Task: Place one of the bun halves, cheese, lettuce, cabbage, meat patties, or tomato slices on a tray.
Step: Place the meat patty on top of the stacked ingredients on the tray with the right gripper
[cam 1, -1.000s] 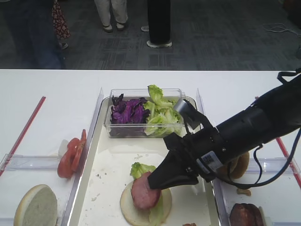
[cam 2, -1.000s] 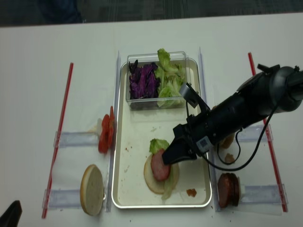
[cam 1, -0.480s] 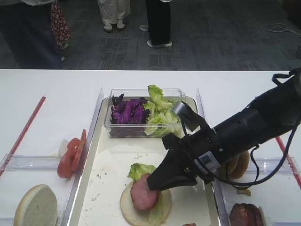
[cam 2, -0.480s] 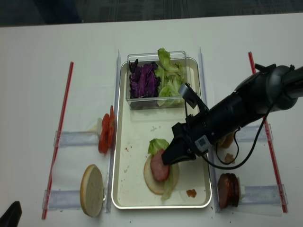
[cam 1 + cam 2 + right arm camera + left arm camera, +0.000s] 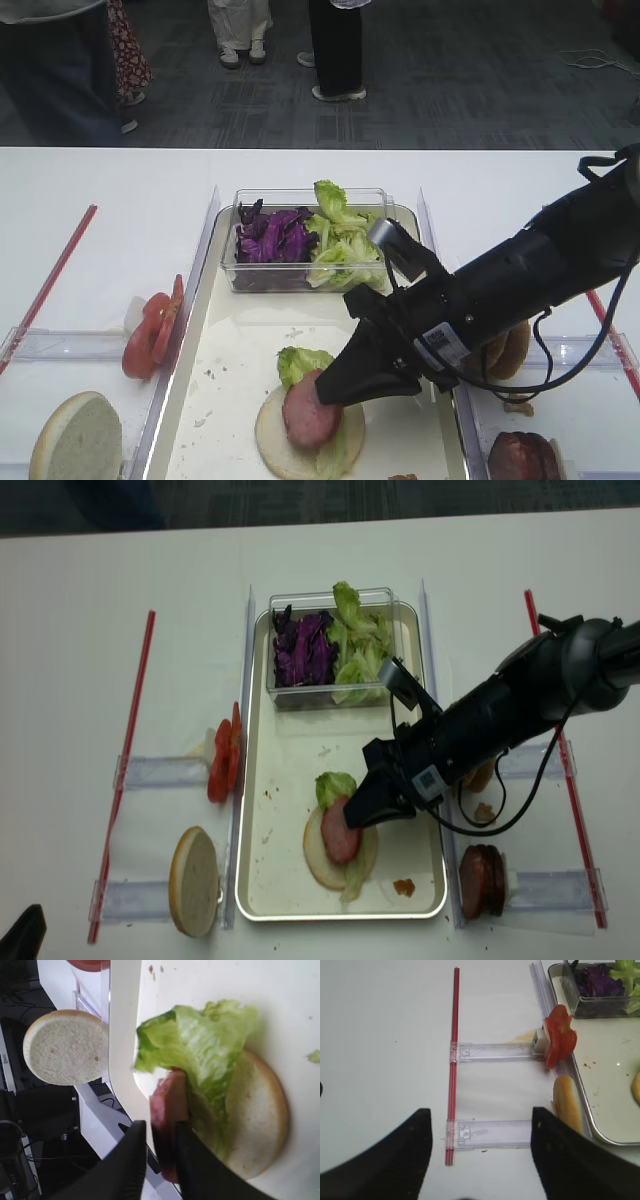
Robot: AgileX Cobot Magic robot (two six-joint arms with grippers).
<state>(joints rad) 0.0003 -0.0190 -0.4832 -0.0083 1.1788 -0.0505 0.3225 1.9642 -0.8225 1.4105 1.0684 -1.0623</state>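
Observation:
A cut-face-up bun half [image 5: 285,455] with lettuce [image 5: 300,360] on it lies on the tray [image 5: 230,370]. A pinkish meat patty [image 5: 310,415] rests tilted on that lettuce. My right gripper [image 5: 328,390] is down at the patty. In the right wrist view its jaws [image 5: 160,1160] stand a little open around the patty [image 5: 167,1105]: one finger touches it, and a thin gap shows at the other. My left gripper [image 5: 480,1160] hangs part open over bare table, with nothing between its fingers.
A clear tub [image 5: 305,275] at the tray's far end holds purple cabbage [image 5: 272,238] and lettuce. Tomato slices [image 5: 152,325] and another bun half [image 5: 78,440] sit in holders on the left. More meat patties [image 5: 520,458] and a bun [image 5: 512,350] are on the right. Red sticks [image 5: 50,280] flank the tray.
The right gripper's jaws have parted slightly from the patty, which has settled a little lower on the lettuce and bun. The left gripper has not moved.

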